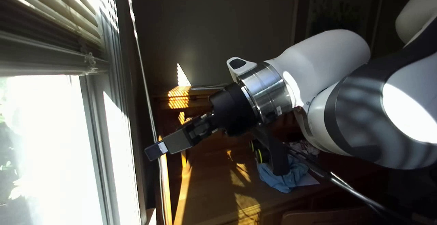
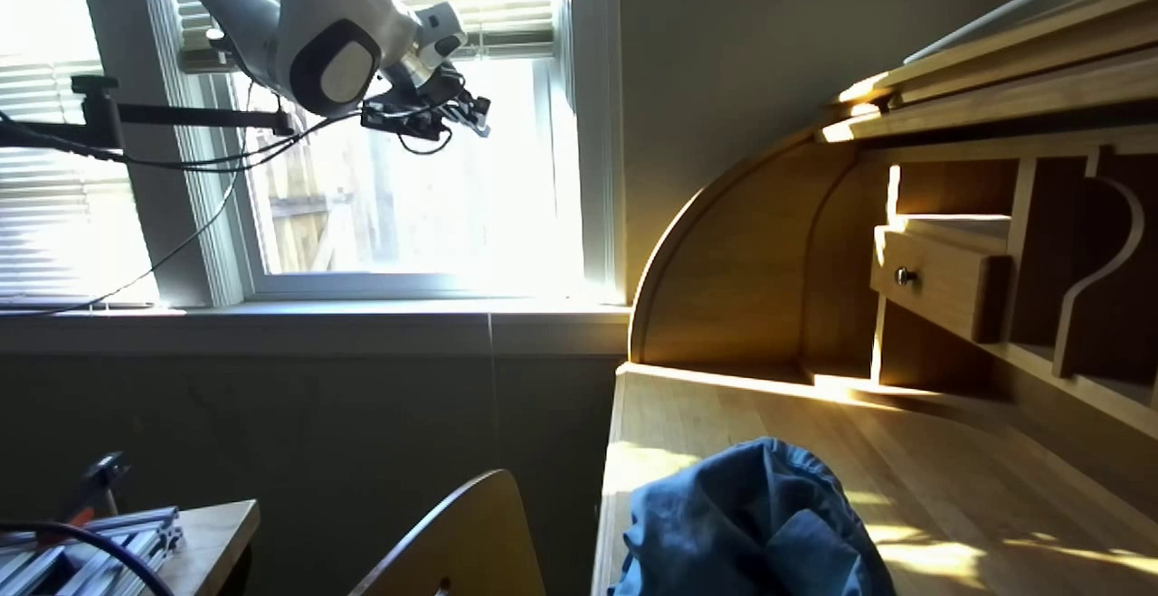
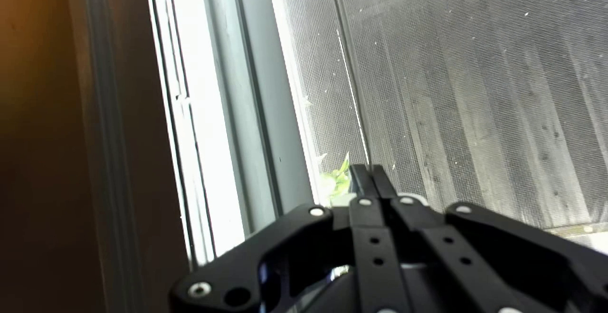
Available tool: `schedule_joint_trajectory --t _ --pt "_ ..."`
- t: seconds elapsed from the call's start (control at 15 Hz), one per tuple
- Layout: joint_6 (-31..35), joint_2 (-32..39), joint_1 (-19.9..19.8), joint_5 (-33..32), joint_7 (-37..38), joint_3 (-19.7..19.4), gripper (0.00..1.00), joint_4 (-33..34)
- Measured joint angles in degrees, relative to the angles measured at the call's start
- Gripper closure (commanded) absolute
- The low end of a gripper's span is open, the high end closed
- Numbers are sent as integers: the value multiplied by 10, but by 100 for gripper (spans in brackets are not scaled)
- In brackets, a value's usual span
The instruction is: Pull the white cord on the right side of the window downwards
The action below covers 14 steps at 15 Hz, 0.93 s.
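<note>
Cord (image 1: 145, 81) — long, thin, white — near the bright, sunlit window (image 1: 56, 136)

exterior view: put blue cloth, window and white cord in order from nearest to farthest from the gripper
In an exterior view, from the gripper:
1. White cord: right at its tip.
2. Window: close by, at the picture's left.
3. Blue cloth: on the desk, right of centre.

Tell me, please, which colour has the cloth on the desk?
The cloth is blue; it shows best in an exterior view.
</note>
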Motion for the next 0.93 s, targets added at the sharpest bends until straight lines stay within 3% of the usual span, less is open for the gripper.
schedule_joint_trajectory --t 0.93 --pt "123 49 -51 -19 96 89 99 -59"
